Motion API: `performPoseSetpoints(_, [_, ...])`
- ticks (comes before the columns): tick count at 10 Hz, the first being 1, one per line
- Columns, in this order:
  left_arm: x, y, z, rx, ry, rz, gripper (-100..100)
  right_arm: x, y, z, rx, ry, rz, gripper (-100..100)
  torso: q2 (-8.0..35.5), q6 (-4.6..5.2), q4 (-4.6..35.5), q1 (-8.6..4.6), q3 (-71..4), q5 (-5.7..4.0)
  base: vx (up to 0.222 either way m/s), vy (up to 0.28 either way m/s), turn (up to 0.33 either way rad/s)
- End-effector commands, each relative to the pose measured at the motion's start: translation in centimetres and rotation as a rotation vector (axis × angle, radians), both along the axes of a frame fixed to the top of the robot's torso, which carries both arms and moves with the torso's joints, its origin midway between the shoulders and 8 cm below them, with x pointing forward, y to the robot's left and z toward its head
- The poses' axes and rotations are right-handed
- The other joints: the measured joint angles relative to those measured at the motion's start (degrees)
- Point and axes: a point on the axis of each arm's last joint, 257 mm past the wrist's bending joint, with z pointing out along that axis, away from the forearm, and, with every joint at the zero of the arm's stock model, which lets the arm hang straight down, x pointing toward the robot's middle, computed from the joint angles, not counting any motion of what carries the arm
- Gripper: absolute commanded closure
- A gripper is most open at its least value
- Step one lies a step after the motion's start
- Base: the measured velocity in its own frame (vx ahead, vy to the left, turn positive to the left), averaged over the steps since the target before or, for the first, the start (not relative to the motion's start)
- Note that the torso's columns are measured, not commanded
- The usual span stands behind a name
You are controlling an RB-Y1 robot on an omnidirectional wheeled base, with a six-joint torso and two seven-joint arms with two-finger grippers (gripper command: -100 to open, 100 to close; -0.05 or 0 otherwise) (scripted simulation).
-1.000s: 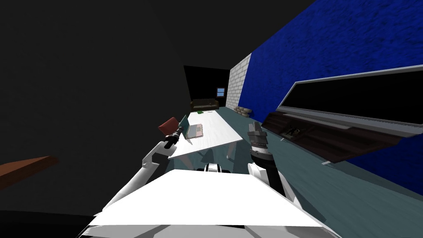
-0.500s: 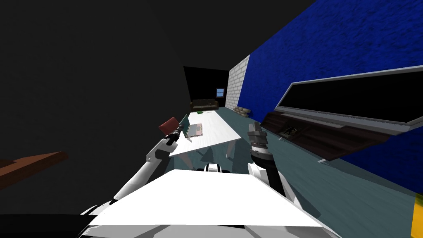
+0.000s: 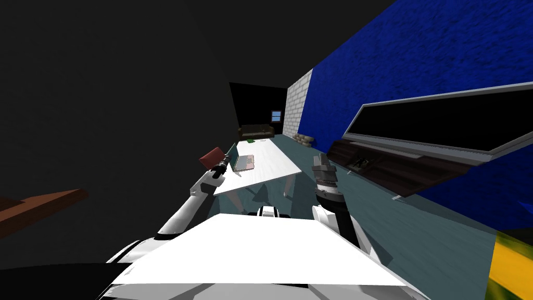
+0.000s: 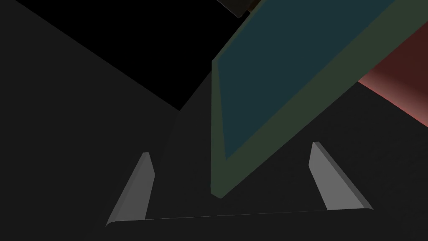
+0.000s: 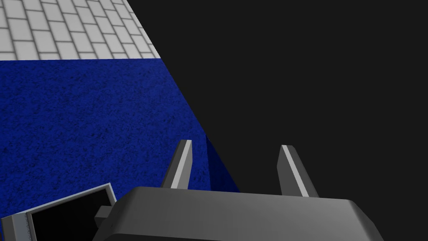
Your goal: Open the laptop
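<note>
The laptop (image 3: 243, 163) sits by the white table's (image 3: 276, 166) left edge, near its front corner. Its base lies flat, the hinge runs along the table's length, and the lid (image 4: 267, 83) stands up facing across it. The left arm reaches forward. The left gripper (image 4: 230, 148) is released, its fingers spread either side of the lid's corner without touching it. The right gripper (image 5: 236, 144) is upright beside the table, also released.

White table (image 3: 270, 161); laptop (image 4: 276, 71) with teal screen and dark green frame; speckled deep blue wall (image 3: 416, 62); pale grey brick wall (image 3: 297, 109).
</note>
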Motion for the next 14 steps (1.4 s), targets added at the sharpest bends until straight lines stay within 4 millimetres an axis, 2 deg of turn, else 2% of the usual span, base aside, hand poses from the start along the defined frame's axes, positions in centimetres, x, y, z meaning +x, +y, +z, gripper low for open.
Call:
performPoseSetpoints(1, [1.3,1.0,-0.2,0.002,0.002,0.013,-100,0.0,0.0,0.0,0.000,0.000,0.000,0,0.0,-0.03,0.0,-0.01,0.0,-0.01,-0.037,-0.006,0.004])
performPoseSetpoints(2, [1.2,1.7,-1.4,0.000,0.024,0.027,-100,0.0,0.0,0.0,0.000,0.000,0.000,0,-0.1,-0.06,0.0,0.05,0.0,0.01,-0.005,0.000,0.011])
performPoseSetpoints(3, [1.2,1.7,-1.5,0.000,0.027,0.028,-100,0.0,0.0,0.0,0.000,0.000,0.000,0,-0.2,-0.04,-0.1,0.08,-0.1,0.03,0.006,0.002,0.002])
performPoseSetpoints(4, [2.6,1.6,0.5,0.014,-0.019,0.012,-100,0.0,0.0,0.0,0.000,0.000,0.000,0,-0.2,-0.03,-0.1,0.06,-0.1,0.02,-0.052,-0.006,-0.071])
performPoseSetpoints(5, [3.1,1.6,0.9,0.012,-0.024,0.014,-100,0.0,0.0,0.0,0.000,0.000,0.000,0,0.0,0.00,0.0,0.00,0.0,-0.01,-0.090,-0.010,-0.049])
performPoseSetpoints(8, [3.2,3.1,-1.5,0.005,0.023,0.045,-100,0.0,0.0,0.0,0.000,0.000,0.000,0,-0.2,-0.03,0.0,0.03,-0.1,0.01,-0.021,-0.002,0.001])
performPoseSetpoints(9, [4.7,2.9,0.6,0.016,-0.021,0.028,-100,0.0,0.0,0.0,0.000,0.000,0.000,0,-0.2,-0.03,-0.1,0.05,-0.1,0.02,-0.061,0.000,-0.069])
performPoseSetpoints(10, [5.2,3.2,0.6,0.012,-0.017,0.035,-100,0.0,0.0,0.0,0.000,0.000,0.000,0,0.0,0.00,0.0,0.03,0.0,0.00,-0.083,-0.012,-0.052])
performPoseSetpoints(11, [5.1,4.1,-1.0,0.007,0.014,0.054,-100,0.0,0.0,0.0,0.000,0.000,0.000,0,0.1,-0.02,0.0,-0.02,0.1,-0.01,-0.045,-0.015,-0.004])
performPoseSetpoints(12, [6.4,3.7,1.1,0.019,-0.030,0.034,-100,0.0,0.0,0.0,0.000,0.000,0.000,0,0.0,-0.06,0.0,0.01,0.0,0.00,-0.100,-0.015,-0.053])
performPoseSetpoints(13, [7.2,3.9,1.5,0.013,-0.030,0.040,-100,0.0,0.0,0.0,0.000,0.000,0.000,0,0.0,-0.01,0.0,0.01,0.0,0.00,-0.093,-0.015,-0.053])
performPoseSetpoints(14, [7.0,4.6,0.0,0.008,-0.003,0.056,-100,0.0,0.0,0.0,0.000,0.000,0.000,0,0.0,-0.01,0.0,0.00,0.0,-0.02,-0.033,-0.005,-0.004])
